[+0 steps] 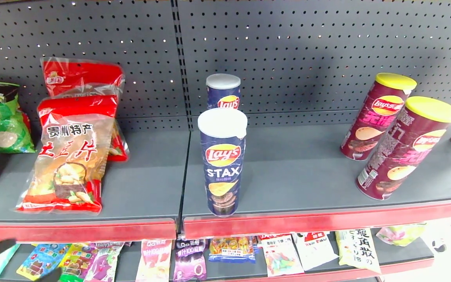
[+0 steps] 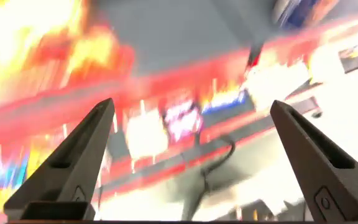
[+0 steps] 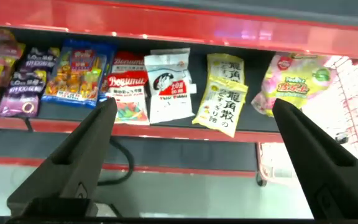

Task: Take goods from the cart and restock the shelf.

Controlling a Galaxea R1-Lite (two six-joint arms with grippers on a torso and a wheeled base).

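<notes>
In the head view a blue chip can [image 1: 222, 160] is standing at the upper shelf's [image 1: 296, 176] front edge, a second blue can [image 1: 223, 92] behind it, maroon cans [image 1: 401, 152] to the right and red crisp bags [image 1: 69, 164] to the left. In the left wrist view the left gripper [image 2: 191, 104] is hanging with its jaws spread wide and nothing between them. In the right wrist view the right gripper [image 3: 194, 102] is gaping empty too, facing candy packets [image 3: 166, 84] on the lower shelf [image 3: 185, 132].

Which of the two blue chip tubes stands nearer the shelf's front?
The white-lidded blue tube, by the red edge strip; the grey-lidded tube stands behind it, near the back panel.
</notes>
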